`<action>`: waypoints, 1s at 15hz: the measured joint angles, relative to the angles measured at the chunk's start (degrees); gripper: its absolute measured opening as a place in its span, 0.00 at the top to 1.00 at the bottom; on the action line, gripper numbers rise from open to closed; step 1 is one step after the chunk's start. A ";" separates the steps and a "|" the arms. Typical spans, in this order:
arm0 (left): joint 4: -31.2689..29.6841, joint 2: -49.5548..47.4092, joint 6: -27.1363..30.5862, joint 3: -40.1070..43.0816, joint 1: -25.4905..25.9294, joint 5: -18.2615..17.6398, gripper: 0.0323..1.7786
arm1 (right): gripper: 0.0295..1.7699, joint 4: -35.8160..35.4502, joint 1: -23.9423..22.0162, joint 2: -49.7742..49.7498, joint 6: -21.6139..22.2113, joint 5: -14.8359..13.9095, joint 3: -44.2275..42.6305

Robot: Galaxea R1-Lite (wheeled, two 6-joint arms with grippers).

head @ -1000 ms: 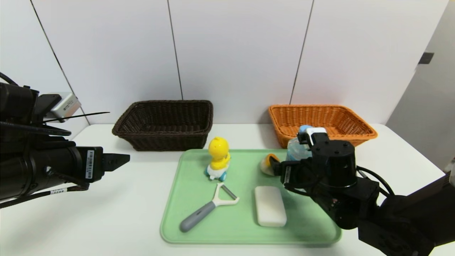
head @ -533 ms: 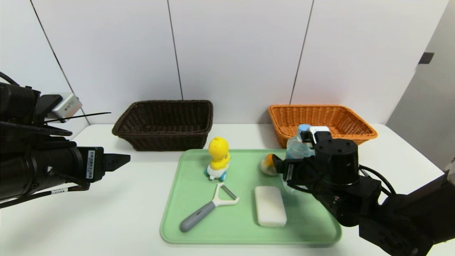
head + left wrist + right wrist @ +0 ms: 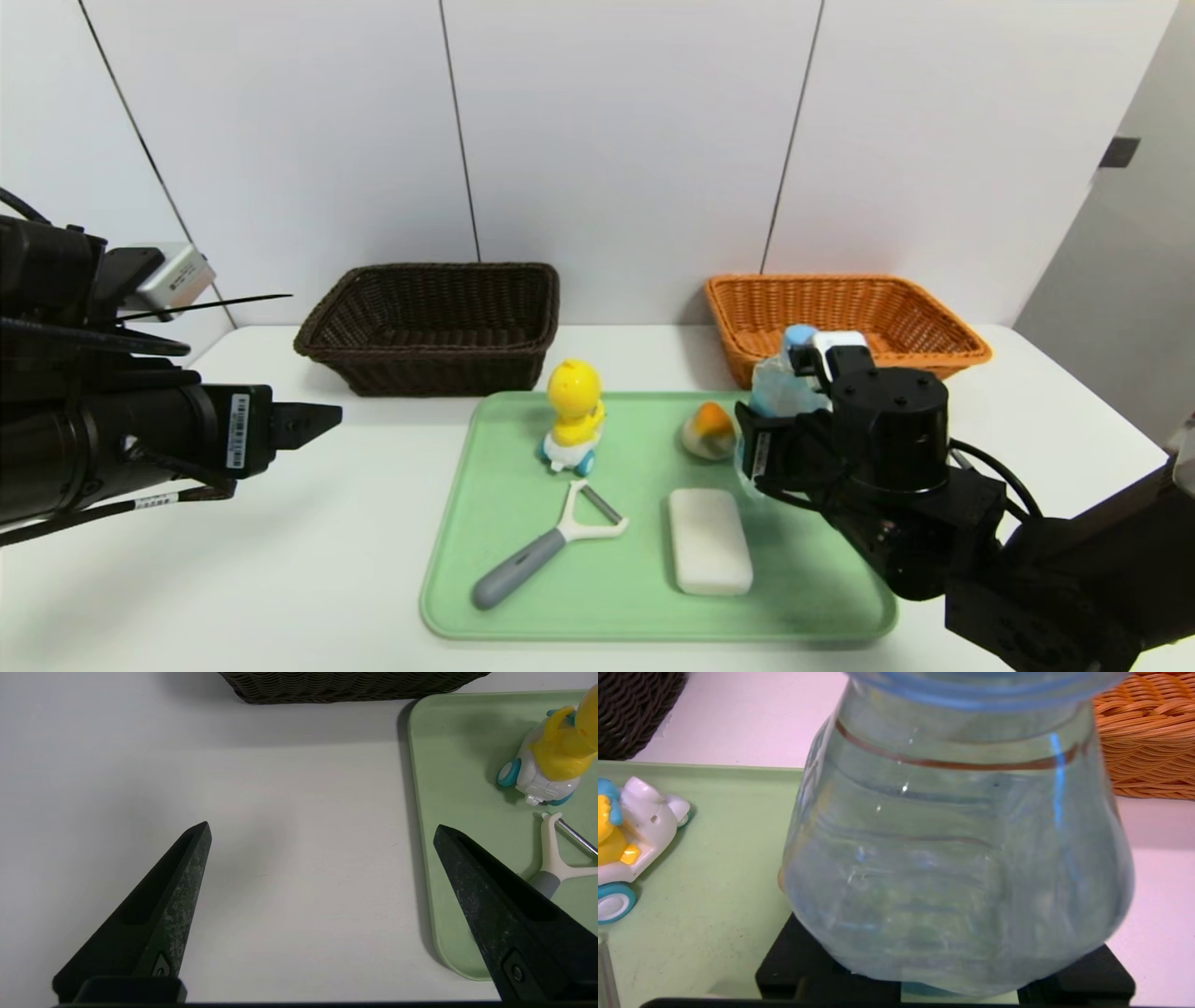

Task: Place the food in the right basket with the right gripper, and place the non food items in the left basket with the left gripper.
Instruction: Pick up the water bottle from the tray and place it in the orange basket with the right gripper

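Observation:
A clear water bottle [image 3: 778, 390] with a light-blue cap stands at the green tray's far right and fills the right wrist view [image 3: 957, 858]. My right gripper [image 3: 777, 431] is shut on its lower body. A beige bun [image 3: 709, 430] with an orange top lies just left of that gripper. The yellow duck toy [image 3: 573, 411], the peeler [image 3: 551, 539] and the white bar [image 3: 709, 539] rest on the tray. My left gripper [image 3: 322, 828] hangs open over bare table left of the tray, holding nothing. The dark left basket [image 3: 439, 369] and orange right basket [image 3: 733, 322] stand behind.
The green tray [image 3: 467, 560] sits mid-table with its left rim under one left fingertip [image 3: 460, 858]. The right basket's near wall [image 3: 1143, 742] is just beyond the bottle. A white wall backs the table; bare tabletop lies left of the tray.
My right gripper slid a little right around the bottle and its jaws closed in on it, uncovering the bun. The left arm has not moved.

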 joint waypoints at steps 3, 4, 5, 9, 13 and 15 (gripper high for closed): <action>0.02 -0.11 -0.04 0.05 0.00 0.00 0.05 | 0.53 -0.02 0.09 -0.41 0.44 0.33 0.17; 0.02 -0.16 -0.01 0.05 0.00 0.02 0.05 | 0.53 0.02 0.09 -0.79 0.62 0.38 0.20; 0.00 -0.18 -0.04 0.10 0.00 0.00 0.05 | 0.53 0.05 0.09 -1.40 0.66 0.62 0.22; 0.02 -0.22 -0.01 0.02 0.00 -0.15 0.05 | 0.53 2.67 0.20 -4.95 0.33 1.57 0.09; 0.05 -0.22 0.05 0.05 0.00 -0.17 0.05 | 0.53 12.87 1.29 -11.57 0.55 2.69 -2.78; 0.10 -0.20 0.05 0.10 -0.01 -0.26 0.05 | 0.53 20.04 1.74 -15.37 0.63 3.66 -7.96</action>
